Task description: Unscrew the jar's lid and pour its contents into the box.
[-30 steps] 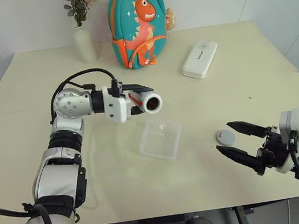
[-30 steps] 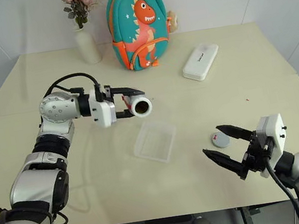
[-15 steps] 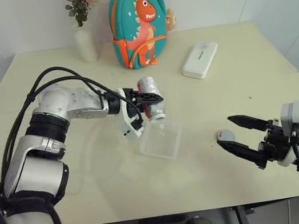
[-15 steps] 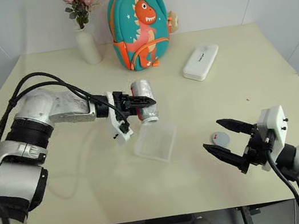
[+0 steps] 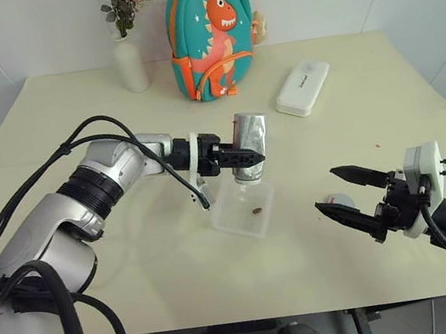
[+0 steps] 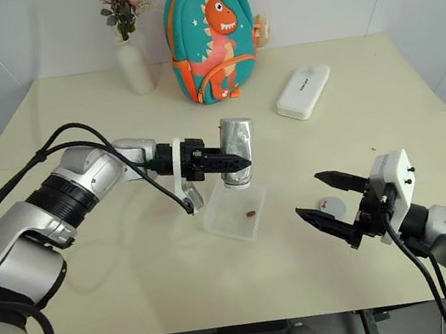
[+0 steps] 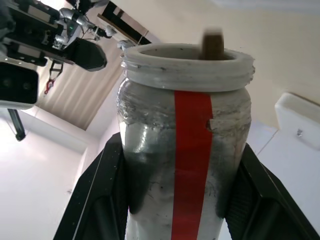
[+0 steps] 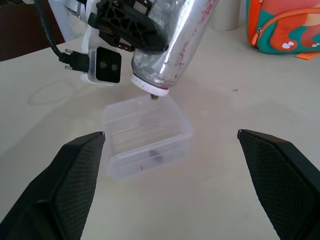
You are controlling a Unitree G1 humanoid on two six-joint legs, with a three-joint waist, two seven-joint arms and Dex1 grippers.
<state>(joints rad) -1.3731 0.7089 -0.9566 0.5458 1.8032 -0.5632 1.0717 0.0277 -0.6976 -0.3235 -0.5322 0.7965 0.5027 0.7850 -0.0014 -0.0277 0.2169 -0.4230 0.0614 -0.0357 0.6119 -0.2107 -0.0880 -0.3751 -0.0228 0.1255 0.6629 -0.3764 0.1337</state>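
The clear jar (image 5: pixel 248 138), marked with a red stripe, hangs mouth-down over the box (image 5: pixel 230 217), and my left gripper (image 5: pixel 247 157) is shut on its body. One brown piece (image 5: pixel 256 211) lies inside the box. Another piece (image 7: pixel 213 45) sits at the jar's open mouth. In the left wrist view the black fingers (image 7: pixel 100 200) clamp the jar (image 7: pixel 185 165) on both sides. The grey lid (image 5: pixel 339 200) rests on the table to the right of the box. My right gripper (image 5: pixel 326 190) hovers open well above the table, holding nothing.
A white vase (image 5: pixel 131 62) with pink flowers and a teal dinosaur backpack (image 5: pixel 213 35) stand at the back of the table. A flat white case (image 5: pixel 302 88) lies at the back right. The table's front edge runs just below my right gripper.
My left wrist has rolled, tipping the jar from level to mouth-down over the box. A brown piece now lies in the box. The right gripper stays open, hardly moved.
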